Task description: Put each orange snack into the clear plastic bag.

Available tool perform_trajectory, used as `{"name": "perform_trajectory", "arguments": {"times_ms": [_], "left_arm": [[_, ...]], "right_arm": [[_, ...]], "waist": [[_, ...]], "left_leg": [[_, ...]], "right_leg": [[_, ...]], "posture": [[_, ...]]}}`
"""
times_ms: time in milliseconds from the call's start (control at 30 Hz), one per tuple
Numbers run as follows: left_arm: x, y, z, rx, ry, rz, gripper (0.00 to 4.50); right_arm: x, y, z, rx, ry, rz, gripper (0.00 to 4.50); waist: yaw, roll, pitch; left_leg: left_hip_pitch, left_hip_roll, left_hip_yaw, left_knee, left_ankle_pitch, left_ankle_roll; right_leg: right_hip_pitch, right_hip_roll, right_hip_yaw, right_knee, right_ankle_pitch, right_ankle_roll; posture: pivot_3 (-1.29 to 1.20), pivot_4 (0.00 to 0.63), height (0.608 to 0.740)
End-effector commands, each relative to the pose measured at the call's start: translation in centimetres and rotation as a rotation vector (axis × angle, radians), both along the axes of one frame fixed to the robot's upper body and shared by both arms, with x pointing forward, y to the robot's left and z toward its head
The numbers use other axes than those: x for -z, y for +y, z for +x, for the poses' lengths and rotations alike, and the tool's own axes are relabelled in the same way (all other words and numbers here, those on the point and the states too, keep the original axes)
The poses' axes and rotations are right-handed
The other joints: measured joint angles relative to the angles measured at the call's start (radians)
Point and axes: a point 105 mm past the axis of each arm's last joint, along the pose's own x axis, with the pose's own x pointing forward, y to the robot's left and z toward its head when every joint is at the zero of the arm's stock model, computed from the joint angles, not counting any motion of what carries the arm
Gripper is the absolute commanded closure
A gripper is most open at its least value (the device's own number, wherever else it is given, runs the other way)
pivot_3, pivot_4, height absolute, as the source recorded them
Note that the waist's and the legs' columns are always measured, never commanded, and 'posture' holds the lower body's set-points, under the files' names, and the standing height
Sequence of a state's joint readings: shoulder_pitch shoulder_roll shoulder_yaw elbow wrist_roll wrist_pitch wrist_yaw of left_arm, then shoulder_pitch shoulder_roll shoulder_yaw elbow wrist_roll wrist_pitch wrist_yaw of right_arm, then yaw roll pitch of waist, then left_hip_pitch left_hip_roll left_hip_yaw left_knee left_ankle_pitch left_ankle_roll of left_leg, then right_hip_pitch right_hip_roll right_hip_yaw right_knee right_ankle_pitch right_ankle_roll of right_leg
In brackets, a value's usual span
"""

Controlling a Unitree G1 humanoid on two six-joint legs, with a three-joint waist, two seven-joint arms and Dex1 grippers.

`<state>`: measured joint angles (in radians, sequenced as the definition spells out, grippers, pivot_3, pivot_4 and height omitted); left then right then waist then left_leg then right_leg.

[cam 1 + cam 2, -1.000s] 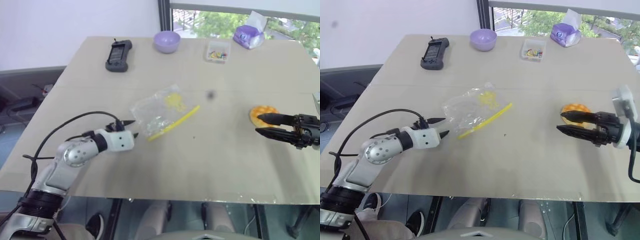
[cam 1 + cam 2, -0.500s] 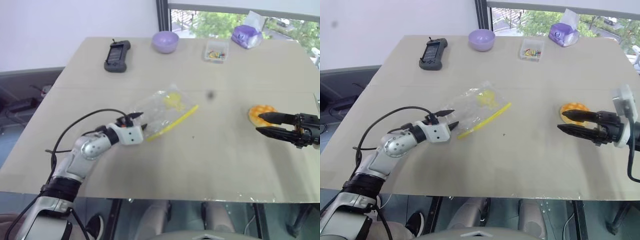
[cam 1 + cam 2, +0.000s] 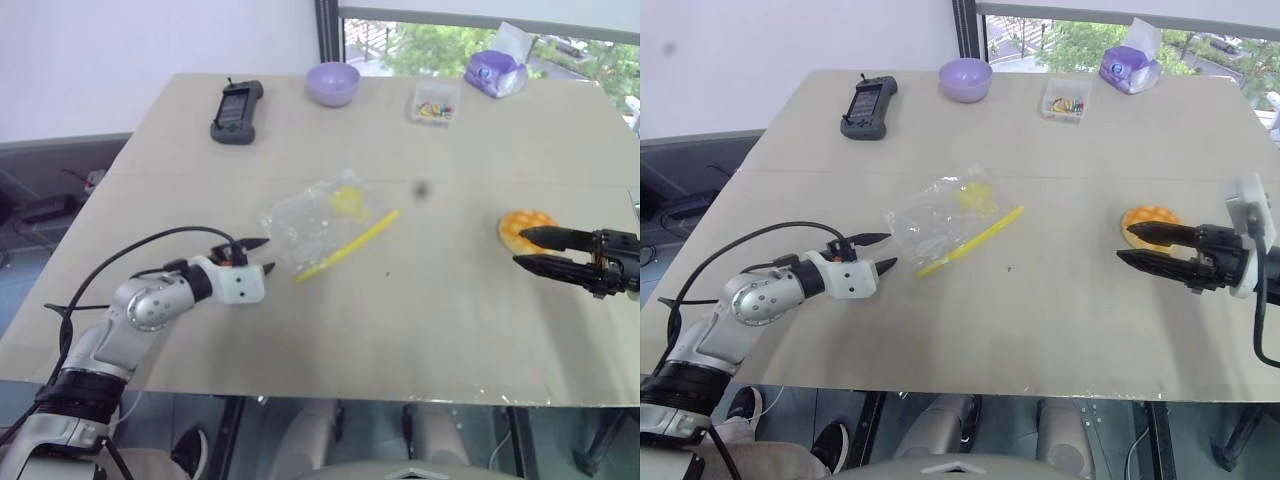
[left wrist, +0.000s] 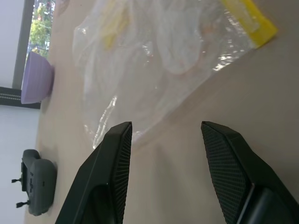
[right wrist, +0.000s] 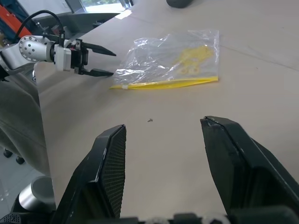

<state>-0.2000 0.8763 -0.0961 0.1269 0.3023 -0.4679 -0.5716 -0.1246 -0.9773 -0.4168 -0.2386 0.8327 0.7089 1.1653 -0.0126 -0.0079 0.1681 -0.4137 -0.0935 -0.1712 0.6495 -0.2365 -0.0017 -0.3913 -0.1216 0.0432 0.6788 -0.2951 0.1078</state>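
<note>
My left pincer (image 3: 878,252) spread, empty, tips just short of the clear plastic bag (image 3: 945,215). Right pincer (image 3: 1132,243) spread, empty, beside the orange snack (image 3: 1146,219) near the desk's (image 3: 1040,330) right edge.

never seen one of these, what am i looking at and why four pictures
A humanoid robot stands at a table. Two pictures come from cameras on its head, looking down over both arms; the other two come from cameras on each wrist, looking along the black fingers. The left gripper is open, just short of the clear plastic bag. The right gripper is open beside the orange snack, holding nothing. Farther back lie a black controller, a purple bowl, a small clear box and a purple packet.
</note>
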Motion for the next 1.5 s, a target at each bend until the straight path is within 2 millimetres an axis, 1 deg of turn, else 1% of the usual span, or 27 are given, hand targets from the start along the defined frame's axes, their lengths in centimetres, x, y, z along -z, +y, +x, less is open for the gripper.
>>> {"name": "perform_trajectory", "arguments": {"times_ms": [33, 167, 267, 333, 467, 533, 600, 633, 667, 700, 900, 1033, 1067, 1200, 1300, 1433, 1500], "left_arm": [[-0.3, -1.2, 0.3, 0.03, -0.022, -0.01, 2.01], [0.2, -2.6, 1.5, 0.061, -0.064, 0.006, 2.01], [-0.1, -3.8, 2.4, 0.072, -0.105, -0.03, 2.01], [0.2, -4.1, 2.8, 0.075, -0.105, -0.034, 2.01], [0.9, -4.2, 3.1, 0.082, -0.094, -0.025, 2.01], [0.6, -4.2, 3.2, 0.09, -0.117, -0.034, 2.53], [0.5, -4.1, 3.3, 0.089, -0.124, -0.035, 3.3], [0.5, -4.1, 3.4, 0.087, -0.123, -0.032, 3.83], [0.6, -4.1, 3.4, 0.086, -0.123, -0.03, 4.24], [0.6, -4.1, 3.4, 0.086, -0.123, -0.029, 4.49], [-0.2, -4.4, 3.7, 0.074, -0.144, -0.072, 4.49], [-2.3, -5.9, 3.6, 0.065, -0.15, -0.258, 4.49], [-2.7, -6.4, 3.5, 0.065, -0.136, -0.302, 4.49], [-4.4, -8.5, 2.8, 0.08, -0.068, -0.46, 4.49], [-5.3, -9.7, 1.8, 0.092, 0.014, -0.553, 4.49], [-6.4, -10.4, 1.0, 0.083, 0.1, -0.64, 4.49], [-7.0, -10.6, 0.9, 0.068, 0.136, -0.69, 4.49]], "right_arm": [[-1.4, 0.1, 0.0, -0.001, -0.073, -0.013, 1.75], [-1.6, 0.1, 0.1, -0.003, -0.08, -0.016, 1.75], [-1.6, 0.0, 0.1, 0.0, -0.084, -0.019, 1.75], [-1.7, 0.0, 0.1, 0.004, -0.087, -0.02, 1.75], [-1.7, -0.1, 0.0, 0.014, -0.092, -0.022, 1.75], [-1.7, -0.2, -0.1, 0.017, -0.093, -0.023, 1.62], [-1.7, -0.2, -0.1, 0.019, -0.095, -0.024, 1.62], [-1.7, -0.2, 0.0, 0.02, -0.096, -0.025, 1.62], [-1.7, -0.2, 0.0, 0.021, -0.097, -0.025, 1.62], [-1.7, -0.2, 0.0, 0.022, -0.098, -0.025, 1.62], [-1.6, 0.0, 0.3, 0.017, -0.103, -0.022, 1.62], [-1.4, 0.8, 0.9, 0.012, -0.134, -0.03, 1.62], [-1.2, 1.2, 1.3, 0.022, -0.143, -0.033, 1.62], [0.9, 3.3, 3.4, 0.062, -0.226, -0.161, 1.62], [2.1, 4.7, 5.6, 0.107, -0.37, -0.306, 1.62], [2.9, 5.1, 8.4, 0.154, -0.576, -0.496, 1.62], [3.4, 5.5, 9.3, 0.138, -0.648, -0.567, 1.62]], "waist": [[0.001, 0.0, 0.0], [0.002, 0.0, 0.0], [0.0, 0.0, 0.0], [-0.001, 0.0, -0.001], [-0.003, 0.0, -0.001], [-0.002, 0.0, -0.001], [-0.002, 0.001, -0.002], [-0.001, 0.001, -0.002], [-0.001, 0.002, -0.003], [0.0, 0.003, -0.004], [-0.001, 0.005, -0.006], [-0.001, 0.005, -0.006], [-0.001, 0.004, -0.006], [-0.008, 0.004, -0.006], [-0.019, 0.004, -0.006], [-0.03, 0.004, -0.006], [-0.029, 0.003, -0.006]], "left_leg": [[0.0, 0.0, 0.0, 0.0, 0.0, 0.0], [0.0, -0.001, 0.0, 0.0, 0.0, 0.0], [0.0, -0.001, 0.0, 0.001, 0.0, 0.0], [0.0, -0.001, 0.0, 0.001, 0.0, 0.0], [0.0, -0.001, 0.0, 0.001, 0.0, 0.0], [0.0, -0.001, 0.0, 0.001, 0.0, 0.0], [0.0, -0.001, 0.0, 0.001, 0.0, 0.0], [0.0, -0.001, 0.0, 0.001, 0.0, 0.0], [0.0, -0.001, 0.0, 0.001, 0.0, 0.0], [0.0, -0.001, 0.0, 0.001, 0.0, 0.0], [0.001, -0.002, 0.0, 0.002, 0.0, 0.0], [0.001, -0.002, 0.0, 0.002, 0.0, 0.0], [0.0, -0.002, -0.001, 0.003, 0.0, 0.0], [-0.001, -0.002, -0.001, 0.003, 0.002, -0.004], [-0.001, -0.001, 0.0, 0.003, 0.003, -0.004], [-0.001, -0.003, 0.0, 0.003, 0.003, -0.004], [-0.001, -0.003, 0.0, 0.003, 0.003, -0.004]], "right_leg": [[0.0, 0.0, 0.0, 0.0, 0.0, 0.0], [0.0, 0.0, 0.0, 0.0, 0.0, 0.0], [0.0, 0.0, 0.0, 0.0, 0.0, 0.0], [0.0, 0.0, 0.0, 0.0, 0.0, 0.0], [0.0, 0.0, 0.0, 0.001, 0.0, 0.0], [0.0, 0.0, 0.0, 0.001, 0.0, 0.0], [0.0, 0.0, 0.0, 0.001, 0.0, 0.0], [0.0, 0.0, 0.0, 0.001, 0.0, 0.0], [0.0, 0.0, 0.0, 0.001, 0.0, 0.0], [0.001, 0.0, 0.0, 0.001, 0.0, 0.0], [0.001, 0.0, 0.0, 0.001, 0.0, 0.0], [0.001, -0.001, 0.0, 0.001, 0.0, 0.0], [0.001, -0.001, 0.0, 0.001, 0.0, 0.0], [0.0, -0.001, 0.0, 0.002, 0.0, 0.0], [-0.001, 0.0, 0.0, 0.002, 0.0, 0.0], [-0.001, 0.0, 0.001, 0.002, 0.0, 0.0], [-0.001, 0.0, 0.001, 0.002, 0.0, 0.0]], "posture": [[0.0, 0.15, 0.74], [0.0, 0.15, 0.74], [0.0, 0.15, 0.74], [0.0, 0.15, 0.74], [0.0, 0.15, 0.74], [0.0, 0.15, 0.74], [0.0, 0.15, 0.74], [0.0, 0.15, 0.74], [0.0, 0.15, 0.74], [0.0, 0.15, 0.74], [0.0, 0.15, 0.74], [0.0, 0.15, 0.74], [0.0, 0.15, 0.74], [0.0, 0.15, 0.74], [0.0, 0.15, 0.74], [0.0, 0.15, 0.74], [0.0, 0.15, 0.74]]}}
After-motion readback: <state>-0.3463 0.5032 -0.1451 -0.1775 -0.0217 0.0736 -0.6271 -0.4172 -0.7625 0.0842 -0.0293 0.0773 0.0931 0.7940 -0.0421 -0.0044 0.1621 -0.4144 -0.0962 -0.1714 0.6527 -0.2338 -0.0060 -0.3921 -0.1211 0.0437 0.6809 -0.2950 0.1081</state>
